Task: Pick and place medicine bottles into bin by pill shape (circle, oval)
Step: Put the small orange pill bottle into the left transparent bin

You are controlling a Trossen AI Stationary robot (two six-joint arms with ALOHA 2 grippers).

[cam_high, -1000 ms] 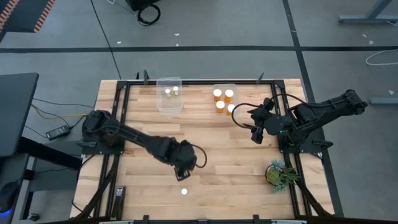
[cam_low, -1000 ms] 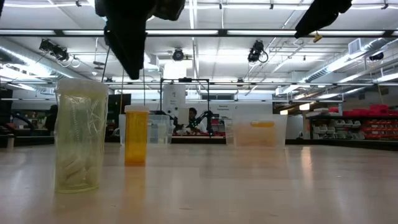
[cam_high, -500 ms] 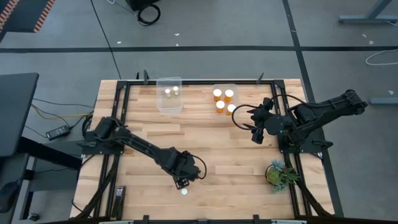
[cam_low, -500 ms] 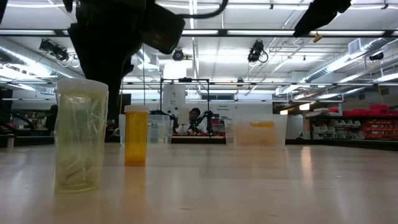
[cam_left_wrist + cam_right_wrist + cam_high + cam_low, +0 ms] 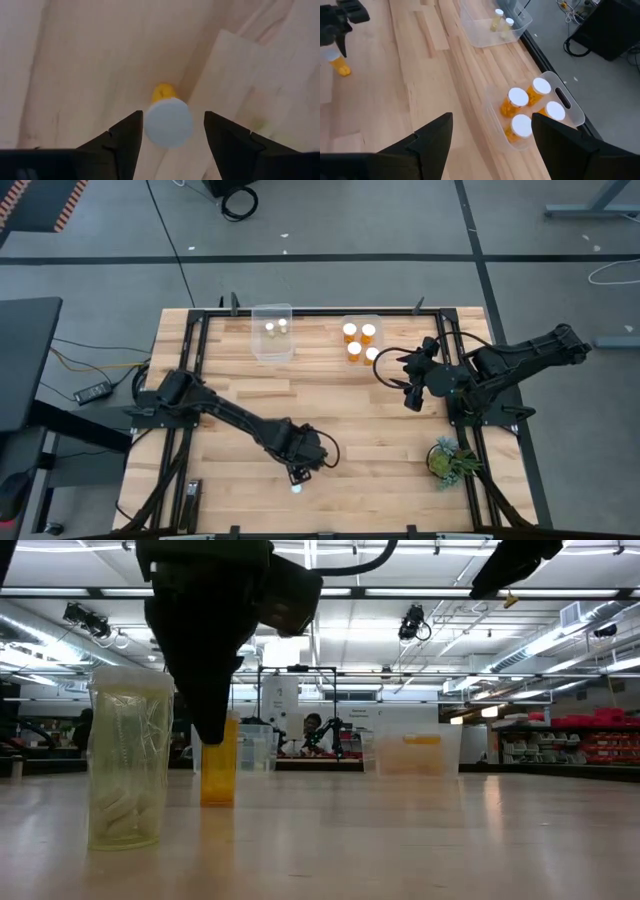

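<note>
Since a second ago the left gripper point(image 5: 297, 477) has travelled toward the table's near edge and come down over a lone medicine bottle point(image 5: 168, 120), which stands upright on the wooden table point(image 5: 380, 430). Its fingers point(image 5: 122, 137) are spread on either side of the round white cap, not clamped on it. That bottle is small, amber-orange and translucent. Four alike sit in the right-hand clear bin point(image 5: 570, 107), two smaller, pale yellowish ones in the left-hand one point(image 5: 272, 345). Parked near that right bin, the right gripper point(image 5: 410, 385) is open.
</note>
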